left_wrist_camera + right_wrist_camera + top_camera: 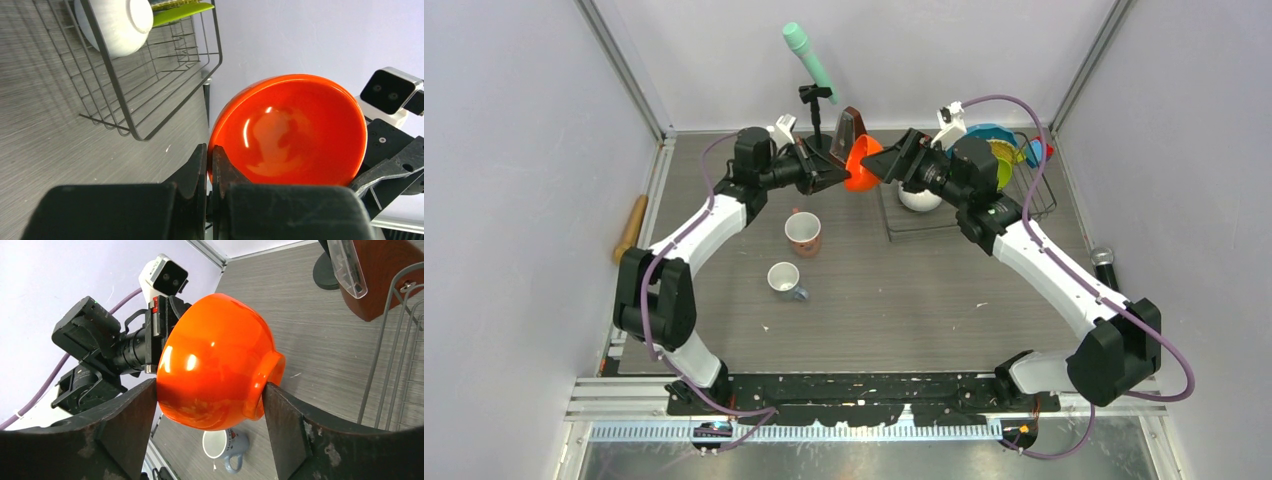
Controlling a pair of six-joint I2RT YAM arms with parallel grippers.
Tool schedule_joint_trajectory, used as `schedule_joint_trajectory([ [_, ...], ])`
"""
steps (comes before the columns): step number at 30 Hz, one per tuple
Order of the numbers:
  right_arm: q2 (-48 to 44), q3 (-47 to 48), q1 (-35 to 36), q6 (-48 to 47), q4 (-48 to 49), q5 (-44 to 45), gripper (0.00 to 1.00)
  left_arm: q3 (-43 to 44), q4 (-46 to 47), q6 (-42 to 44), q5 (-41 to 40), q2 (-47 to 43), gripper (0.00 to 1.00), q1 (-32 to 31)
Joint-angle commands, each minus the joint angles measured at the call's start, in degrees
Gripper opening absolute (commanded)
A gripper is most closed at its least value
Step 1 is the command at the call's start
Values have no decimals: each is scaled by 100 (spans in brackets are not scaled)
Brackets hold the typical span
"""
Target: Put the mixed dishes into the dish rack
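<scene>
Two end effectors meet at the orange bowl (861,163), held tipped on its side above the surface (904,300), just left of the dish rack (921,231). The left end effector (210,152) pinches its rim, nearly closed. The right end effector (210,390) spans it wide, rim to foot, seemingly clasping both.

I read the raised bowl (861,165) as off the table (924,290), between the left gripper (844,178), clamped on its rim from the left, and the right gripper (879,165), pressing it from the right. The metronome (848,130) stands just behind. The dish rack (890,222) lies to the right. Inside it, a second bowl (919,198) sits near-left, and the smaller plate (1003,172) stands before the larger plate (986,131). Left of the rack, the taller mug (804,232) stands behind the shorter mug (785,279).
</scene>
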Motion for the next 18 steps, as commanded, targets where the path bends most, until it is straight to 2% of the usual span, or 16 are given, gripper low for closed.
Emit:
schedule_joint_trajectory([
  [1, -81, 402, 23, 35, -41, 9, 79, 278, -210, 390, -116, -387, 0, -103],
  [13, 247, 747, 27, -135, -863, -26, 82, 408, -499, 751, -460, -482, 0, -138],
  [15, 243, 722, 27, -103, -817, -46, 75, 411, -462, 700, -455, -464, 0, -138],
  [17, 219, 696, 27, -70, -771, -21, 58, 413, -422, 674, -446, -448, 1, -138],
  [18, 197, 686, 23, -69, -780, 54, 56, 411, -412, 668, -445, -446, 4, -138],
])
